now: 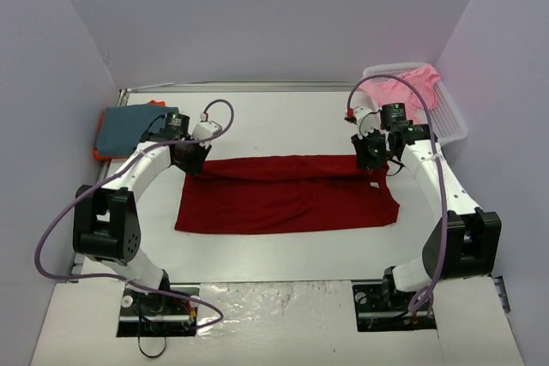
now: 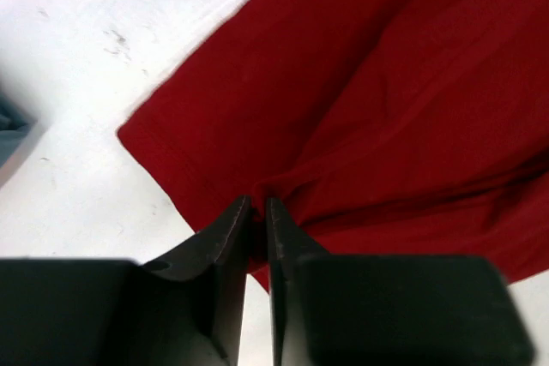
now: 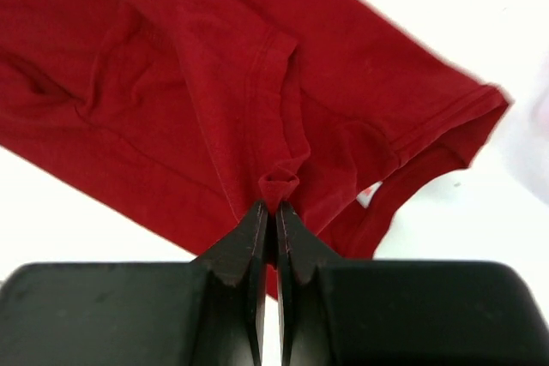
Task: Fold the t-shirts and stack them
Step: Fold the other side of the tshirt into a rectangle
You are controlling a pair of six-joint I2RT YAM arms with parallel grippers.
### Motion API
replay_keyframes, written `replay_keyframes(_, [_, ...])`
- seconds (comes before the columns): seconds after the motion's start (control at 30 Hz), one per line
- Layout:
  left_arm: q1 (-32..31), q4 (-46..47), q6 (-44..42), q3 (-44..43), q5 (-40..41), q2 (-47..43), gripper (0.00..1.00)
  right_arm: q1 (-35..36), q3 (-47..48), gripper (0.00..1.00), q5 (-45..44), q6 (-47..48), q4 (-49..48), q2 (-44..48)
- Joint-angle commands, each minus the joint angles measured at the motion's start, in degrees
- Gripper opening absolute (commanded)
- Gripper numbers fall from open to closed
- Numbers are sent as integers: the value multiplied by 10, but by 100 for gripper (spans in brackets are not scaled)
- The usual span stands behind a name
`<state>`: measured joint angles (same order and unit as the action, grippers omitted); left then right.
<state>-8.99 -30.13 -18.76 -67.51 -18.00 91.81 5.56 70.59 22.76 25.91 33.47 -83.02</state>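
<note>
The dark red t-shirt (image 1: pixel 287 195) lies spread across the middle of the table, its far edge lifted into a fold. My left gripper (image 1: pixel 190 159) is shut on the shirt's far left edge; the left wrist view shows the cloth (image 2: pixel 360 109) pinched between the jaws of that gripper (image 2: pixel 259 212). My right gripper (image 1: pixel 372 153) is shut on the far right edge, with a bunch of the red cloth (image 3: pixel 257 109) pinched at its tips (image 3: pixel 275 209). A teal-blue shirt (image 1: pixel 133 126) lies folded on an orange one (image 1: pixel 101 153) at the far left. The light pink shirt (image 1: pixel 410 90) lies in the basket.
A white lattice basket (image 1: pixel 446 117) stands at the far right corner by the wall. Grey walls close in the table on the left, back and right. The arm bases (image 1: pixel 159 302) are bolted at the near edge.
</note>
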Motion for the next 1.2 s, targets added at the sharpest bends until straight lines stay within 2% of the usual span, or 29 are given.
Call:
replay_keyframes(0.0, [-6,-21,-49,13,-35,-28,13,-4,-24,0,6,18,33,9])
replay_keyframes(0.03, [-7,-30,-57,17,-39,-30,20,-3,-27,0,9,21,40,5])
replay_keyframes(0.07, [-8,-35,-65,27,-43,-37,36,-1,-33,20,13,30,48,-1])
replay_keyframes(0.1, [-9,-54,-90,32,-54,-41,46,0,-34,37,15,36,69,-13])
replay_keyframes(0.13, [-13,-69,-107,33,-60,-44,64,2,-35,51,15,50,83,-20])
replay_keyframes(0.2, [-17,-115,-145,33,-76,-55,74,8,-34,55,6,63,116,-36])
replay_keyframes(0.27, [-19,-140,-161,25,-81,-78,80,9,-14,56,-5,70,130,-41])
replay_keyframes(0.4, [-19,-174,-165,-24,-63,-132,85,9,57,60,-4,69,140,-39])
replay_keyframes(0.53, [-18,-137,-121,-41,-41,-162,91,12,88,61,55,82,139,-85])
replay_keyframes(0.57, [-18,-115,-98,-40,-28,-158,92,12,88,61,92,96,138,-113])
replay_keyframes(0.7, [-17,-84,-38,-46,35,-127,92,12,107,56,145,124,139,-201])
replay_keyframes(0.8, [-10,-68,-12,-40,49,-117,92,11,126,55,153,142,138,-266])
replay_keyframes(1.03, [0,-56,-5,-25,82,-123,92,5,203,53,170,171,144,-386])
replay_keyframes(1.17, [3,-61,-7,-23,89,-131,92,5,209,51,176,185,150,-405])
